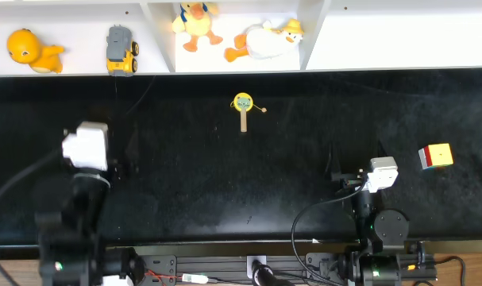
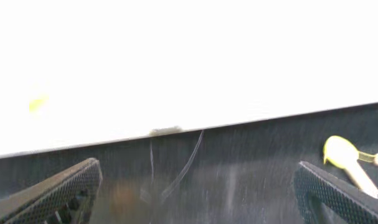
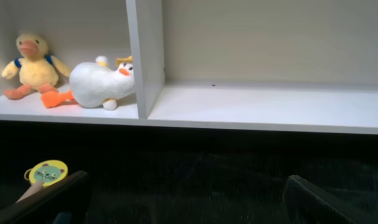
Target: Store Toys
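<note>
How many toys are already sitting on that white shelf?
4. A yellow duck and a toy truck share the left compartment; a yellow plush duck and a white plush duck share the middle compartment. Others could be hidden deeper inside.

The shelf shows 3 compartments holding 4 toys: 1 yellow rubber duck, 1 toy truck, 1 yellow plush duck and 1 white plush duck. The worktop carries 2 toys: 1 round-headed paddle toy and 1 coloured cube. There are 2 tools: the left tool and the right tool.
</note>
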Action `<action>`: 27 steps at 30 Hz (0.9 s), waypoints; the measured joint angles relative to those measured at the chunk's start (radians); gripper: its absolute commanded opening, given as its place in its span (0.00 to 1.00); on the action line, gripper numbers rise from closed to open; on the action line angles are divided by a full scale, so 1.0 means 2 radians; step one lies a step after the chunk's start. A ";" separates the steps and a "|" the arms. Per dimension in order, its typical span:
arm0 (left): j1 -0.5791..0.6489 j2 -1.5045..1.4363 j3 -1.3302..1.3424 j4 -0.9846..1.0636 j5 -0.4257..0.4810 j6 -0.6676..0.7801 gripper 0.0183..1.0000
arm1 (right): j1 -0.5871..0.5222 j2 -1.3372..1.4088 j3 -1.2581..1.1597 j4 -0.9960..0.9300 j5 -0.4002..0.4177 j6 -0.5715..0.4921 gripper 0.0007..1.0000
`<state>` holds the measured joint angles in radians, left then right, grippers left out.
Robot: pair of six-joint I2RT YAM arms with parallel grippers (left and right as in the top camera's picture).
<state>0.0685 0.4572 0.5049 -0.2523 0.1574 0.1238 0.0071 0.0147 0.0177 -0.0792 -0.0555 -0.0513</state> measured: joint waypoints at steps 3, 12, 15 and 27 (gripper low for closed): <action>-0.010 -0.045 -0.052 0.063 0.006 0.004 1.00 | 0.000 0.000 0.000 0.000 0.000 0.000 1.00; -0.065 -0.148 -0.180 0.121 -0.022 -0.023 1.00 | 0.000 0.000 0.000 0.000 0.000 0.000 1.00; -0.068 -0.190 -0.210 0.123 -0.036 -0.028 1.00 | 0.000 0.000 0.000 0.000 0.000 0.000 1.00; -0.070 -0.221 -0.247 0.084 -0.081 -0.036 1.00 | 0.000 0.000 0.000 0.000 0.000 0.001 1.00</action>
<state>-0.0708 0.0158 0.0116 -0.0834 -0.0044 0.0517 0.0071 0.0147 0.0177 -0.0795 -0.0555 -0.0486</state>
